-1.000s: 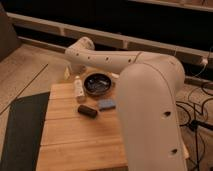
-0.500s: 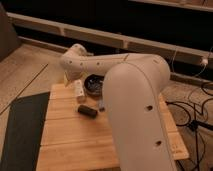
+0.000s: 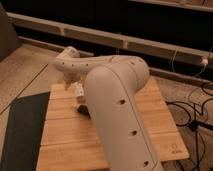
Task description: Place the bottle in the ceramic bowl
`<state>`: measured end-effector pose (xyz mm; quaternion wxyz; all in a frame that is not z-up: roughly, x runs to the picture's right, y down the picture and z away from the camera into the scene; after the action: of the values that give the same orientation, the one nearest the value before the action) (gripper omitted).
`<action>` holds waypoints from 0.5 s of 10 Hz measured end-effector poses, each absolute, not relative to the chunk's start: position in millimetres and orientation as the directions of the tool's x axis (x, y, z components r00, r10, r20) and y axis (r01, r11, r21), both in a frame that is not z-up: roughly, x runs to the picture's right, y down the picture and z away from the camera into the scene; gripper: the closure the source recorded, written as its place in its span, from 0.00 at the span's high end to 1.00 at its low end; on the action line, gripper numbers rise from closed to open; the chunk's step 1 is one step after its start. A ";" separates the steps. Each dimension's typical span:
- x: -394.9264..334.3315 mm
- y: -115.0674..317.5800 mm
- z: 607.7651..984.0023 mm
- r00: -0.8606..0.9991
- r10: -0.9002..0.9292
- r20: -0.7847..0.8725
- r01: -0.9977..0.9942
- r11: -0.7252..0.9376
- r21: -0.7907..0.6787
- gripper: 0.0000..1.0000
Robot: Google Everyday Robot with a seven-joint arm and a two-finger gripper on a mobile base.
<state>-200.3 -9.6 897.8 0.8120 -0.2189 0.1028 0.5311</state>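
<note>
My gripper hangs at the end of the white arm, low over the back left part of the wooden table. It stands open. The small whitish bottle is just below and to the right of it, on the table; whether they touch I cannot tell. The big arm link covers the middle of the table and hides the ceramic bowl.
A black oblong block lies on the wood just in front of the bottle, partly behind the arm. A dark mat lies on the floor to the left of the table. Cables trail on the floor at the right.
The arm has swung left and lower, and now covers the bowl and the blue sponge. The gripper has come down beside the bottle.
</note>
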 end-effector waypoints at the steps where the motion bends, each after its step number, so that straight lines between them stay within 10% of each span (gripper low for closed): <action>1: -201.5 -4.6 901.2 0.409 0.810 -0.420 -0.911 0.332 -0.245 0.65; 5: -193.0 8.4 917.9 0.356 0.782 -0.512 -0.934 0.287 -0.211 0.65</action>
<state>-193.0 8.4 917.9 0.7867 -0.2428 0.1573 0.5453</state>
